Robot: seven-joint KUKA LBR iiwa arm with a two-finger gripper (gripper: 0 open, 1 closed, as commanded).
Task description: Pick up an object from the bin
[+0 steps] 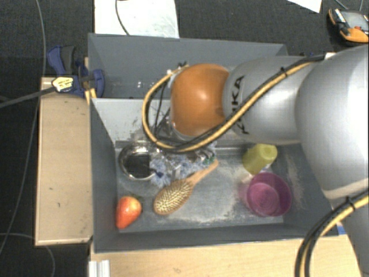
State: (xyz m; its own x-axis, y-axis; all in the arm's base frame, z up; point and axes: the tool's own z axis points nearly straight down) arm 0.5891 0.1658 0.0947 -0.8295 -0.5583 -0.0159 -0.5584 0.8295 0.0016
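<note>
Here: bristly wooden hairbrush (173, 197) near shiny round metal cup (135, 163).

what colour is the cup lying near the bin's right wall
The cup is purple, clearest in the camera view.

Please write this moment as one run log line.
wrist: over bin, back middle | nearest: blue-white cloth, wooden hairbrush, metal cup

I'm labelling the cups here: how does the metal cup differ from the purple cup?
The metal cup is shiny silver, while the purple cup is matt and coloured. The metal cup sits at the left of the bin, against a crumpled blue-and-white thing. The purple cup sits at the right, beside a yellow-green cup. The purple cup looks wider than the metal cup. Both are round and stand mouth up.
</note>
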